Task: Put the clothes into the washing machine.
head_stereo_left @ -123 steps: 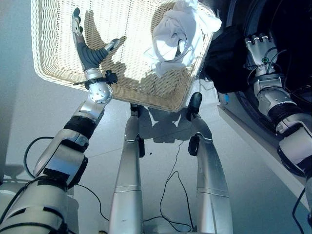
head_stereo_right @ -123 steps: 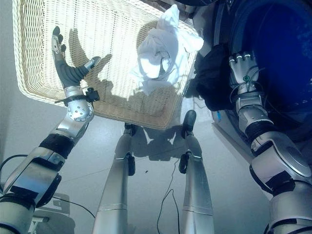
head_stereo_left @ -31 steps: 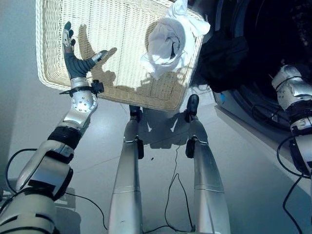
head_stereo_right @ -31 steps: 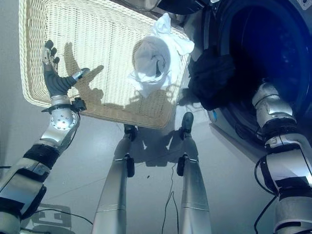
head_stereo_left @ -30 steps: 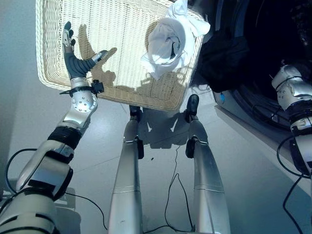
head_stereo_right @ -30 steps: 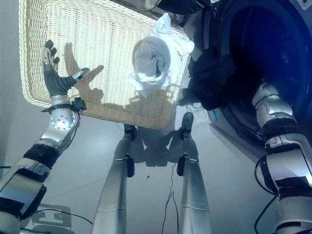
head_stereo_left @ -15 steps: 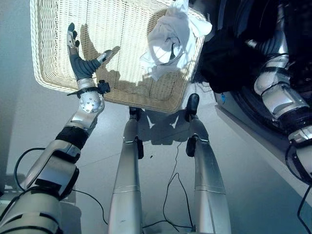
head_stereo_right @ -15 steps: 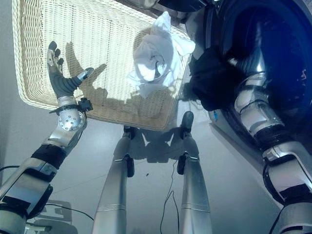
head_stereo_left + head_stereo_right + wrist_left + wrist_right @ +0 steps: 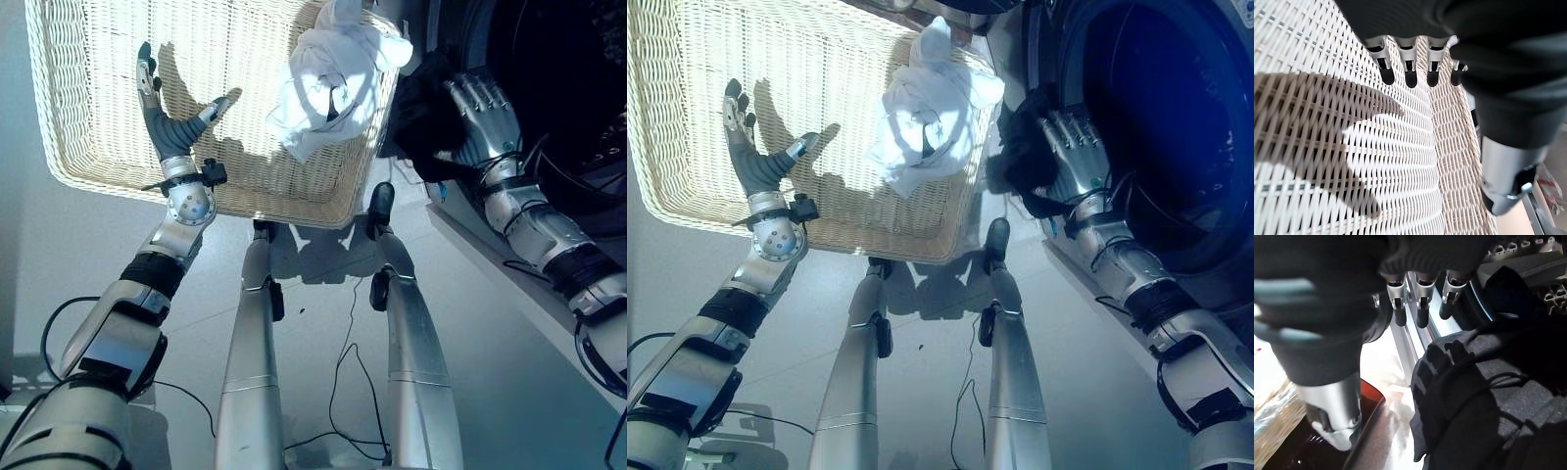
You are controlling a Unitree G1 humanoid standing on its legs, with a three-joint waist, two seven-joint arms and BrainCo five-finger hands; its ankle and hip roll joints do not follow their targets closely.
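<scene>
A wicker basket [image 9: 108, 147] is seen on the floor ahead, with the washer [image 9: 1176, 127] to its right, the drum opening dark. A white garment [image 9: 328, 83] is bunched over the basket's right rim, partly inside and partly draped on the edge. A black garment [image 9: 416, 113] is hung at the lower lip of the washer opening, just beside the basket's right corner. The right hand [image 9: 480, 113] is held against this black garment, back of the hand upward, its fingers [image 9: 1420, 308] extended and slightly spread; in the right wrist view the dark cloth [image 9: 1469, 396] is seen just past the fingertips, with no finger curled round it. Whether the fingertips touch the cloth cannot be told. The left hand [image 9: 167, 117] is raised over the left part of the basket, well apart from the white garment, its fingers [image 9: 1408, 71] straight and side by side, thumb held out to the side, nothing in it; its shadow is cast on the weave.
</scene>
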